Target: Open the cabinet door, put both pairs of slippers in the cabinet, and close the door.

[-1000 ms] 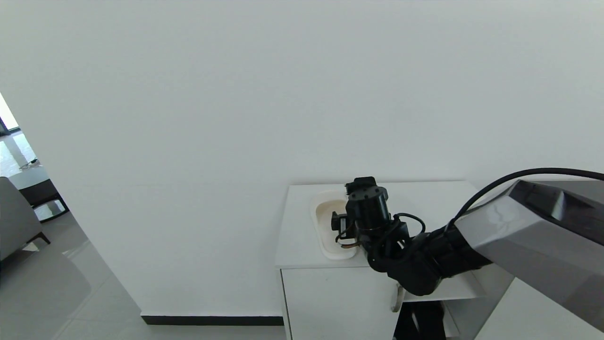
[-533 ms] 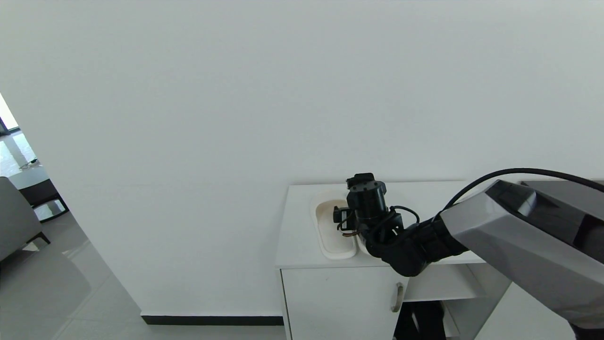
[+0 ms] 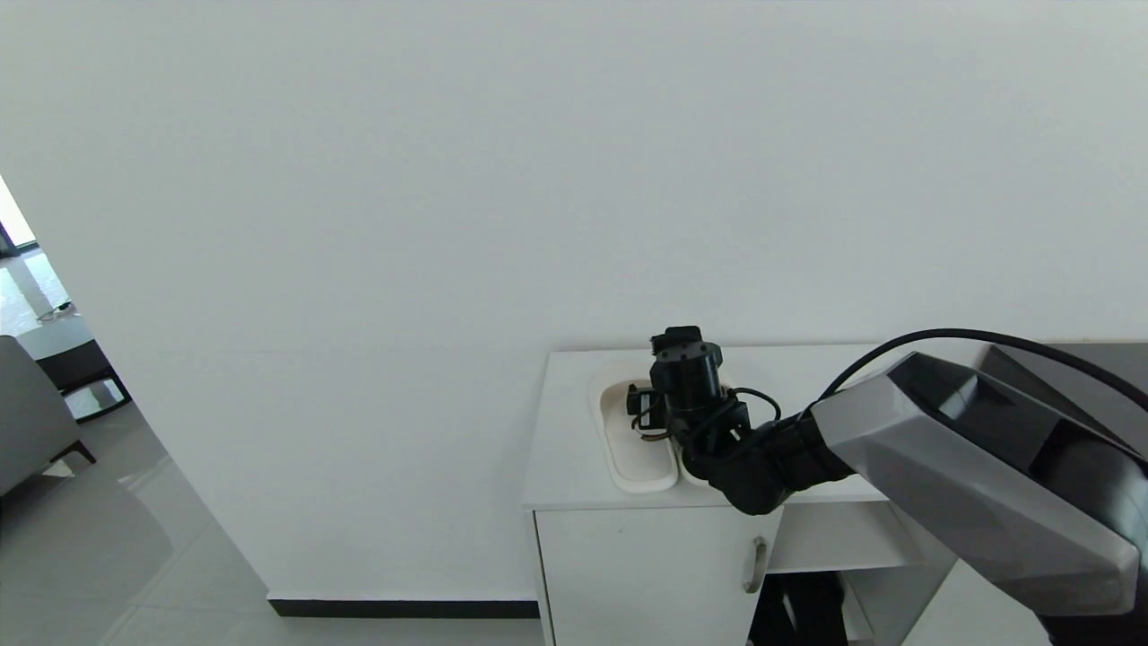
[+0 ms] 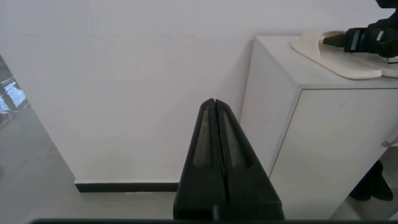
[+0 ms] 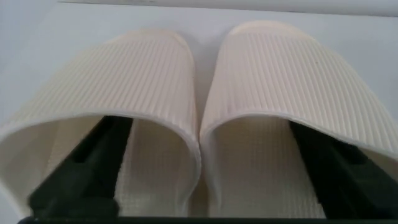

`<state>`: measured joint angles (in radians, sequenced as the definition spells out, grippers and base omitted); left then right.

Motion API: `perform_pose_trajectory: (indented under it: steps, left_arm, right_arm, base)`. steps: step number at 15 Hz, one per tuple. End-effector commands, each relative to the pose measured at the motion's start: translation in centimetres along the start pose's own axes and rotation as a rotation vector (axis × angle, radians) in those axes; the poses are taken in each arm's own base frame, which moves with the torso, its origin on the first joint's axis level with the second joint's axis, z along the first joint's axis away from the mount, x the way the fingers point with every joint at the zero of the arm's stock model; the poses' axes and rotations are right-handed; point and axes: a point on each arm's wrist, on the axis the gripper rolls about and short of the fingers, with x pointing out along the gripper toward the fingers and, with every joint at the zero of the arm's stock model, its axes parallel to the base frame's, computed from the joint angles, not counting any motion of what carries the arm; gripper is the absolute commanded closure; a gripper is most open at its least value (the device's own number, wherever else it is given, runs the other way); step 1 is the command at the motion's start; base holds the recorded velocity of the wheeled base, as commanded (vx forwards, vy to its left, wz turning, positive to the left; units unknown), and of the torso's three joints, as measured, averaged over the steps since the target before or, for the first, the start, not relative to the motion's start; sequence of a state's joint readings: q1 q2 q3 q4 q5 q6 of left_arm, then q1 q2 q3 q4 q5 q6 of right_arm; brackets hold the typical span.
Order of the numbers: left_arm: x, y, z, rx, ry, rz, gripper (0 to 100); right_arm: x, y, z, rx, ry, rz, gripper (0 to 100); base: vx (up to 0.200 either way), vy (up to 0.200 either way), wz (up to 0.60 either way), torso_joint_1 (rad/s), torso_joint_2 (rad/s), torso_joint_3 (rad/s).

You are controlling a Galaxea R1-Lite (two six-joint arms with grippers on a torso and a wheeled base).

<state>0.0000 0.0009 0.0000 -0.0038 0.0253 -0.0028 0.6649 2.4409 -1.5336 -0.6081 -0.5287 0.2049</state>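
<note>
Now right gripper (image 5: pixel 208 165) fingers (image 5: pixel 87 162) spread wide, one inside each cream ribbed slipper (image 5: pixel 143 74); pinch inner walls together evenly, lift level.

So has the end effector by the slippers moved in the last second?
Yes. The right end effector has moved away from the front edge of the cabinet toward the wall, and slightly left, over the slippers.

Plain white wall (image 3: pixel 448 179) across most of frame. Dark baseboard (image 3: pixel 404 608) at its foot, lower centre. Glossy pale floor (image 3: pixel 179 592) lower left. Grey chair (image 3: pixel 27 422) at left edge; bright window (image 3: pixel 11 215) above it.
</note>
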Motion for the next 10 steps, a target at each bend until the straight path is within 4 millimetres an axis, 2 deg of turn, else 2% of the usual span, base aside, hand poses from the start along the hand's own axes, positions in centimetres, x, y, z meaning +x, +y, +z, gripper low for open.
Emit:
perform_pose_trajectory:
  steps: [1,5,6,8,10]
  left_arm:
    - [0.0,0.0,0.0,0.000,0.000,0.001,100]
    - [0.0,0.0,0.0,0.000,0.000,0.001,100]
    - [0.0,0.0,0.0,0.000,0.000,0.001,100]
    - [0.0,0.0,0.0,0.000,0.000,0.001,100]
    - [0.0,0.0,0.0,0.000,0.000,0.001,100]
  right_arm:
    - [0.2,0.0,0.0,0.004,-0.004,-0.002,100]
    - [-1.0,-0.1,1.6,0.022,-0.029,0.006,100]
    - [-2.4,-0.4,2.5,0.022,-0.030,0.016,100]
    - [-4.6,-0.7,3.1,0.022,-0.025,0.075,100]
    - [-9.8,-1.2,3.2,0.016,-0.014,0.222,100]
  base:
    - [0.000,0.000,0.00,0.000,0.00,0.000]
    - [0.000,0.000,0.00,0.000,0.00,0.000]
    - [0.000,0.000,0.00,0.000,0.00,0.000]
    - [0.000,0.000,0.00,0.000,0.00,0.000]
    - [0.000,0.000,0.00,0.000,0.00,0.000]
